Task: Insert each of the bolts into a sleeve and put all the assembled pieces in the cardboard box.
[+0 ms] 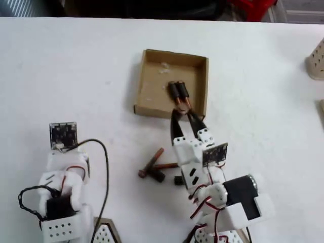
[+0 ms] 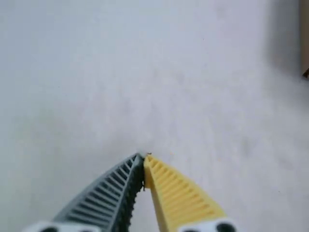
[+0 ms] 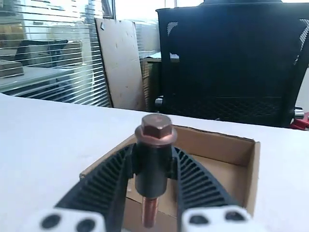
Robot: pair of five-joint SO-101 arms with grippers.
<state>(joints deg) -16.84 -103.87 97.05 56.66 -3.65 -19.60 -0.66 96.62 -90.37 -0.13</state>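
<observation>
The cardboard box (image 1: 152,81) stands at mid-table. By its near wall two dark sleeves with copper bolts (image 1: 178,91) lie side by side. My right gripper (image 1: 184,115) hovers over that wall, shut on one bolt-in-sleeve piece (image 3: 152,166), its flanged head up and its shank poking out below. The box (image 3: 231,150) lies just behind it. Loose copper bolts (image 1: 152,161) and black sleeves (image 1: 178,179) lie on the table beside the right arm. My left gripper (image 2: 144,157) is shut, its grey and yellow fingers together over bare white table, at the near left.
A cream perforated block (image 1: 316,61) sits at the far right edge. The left arm's cable (image 1: 104,167) loops over the table near the loose parts. A black chair (image 3: 231,63) stands beyond the table.
</observation>
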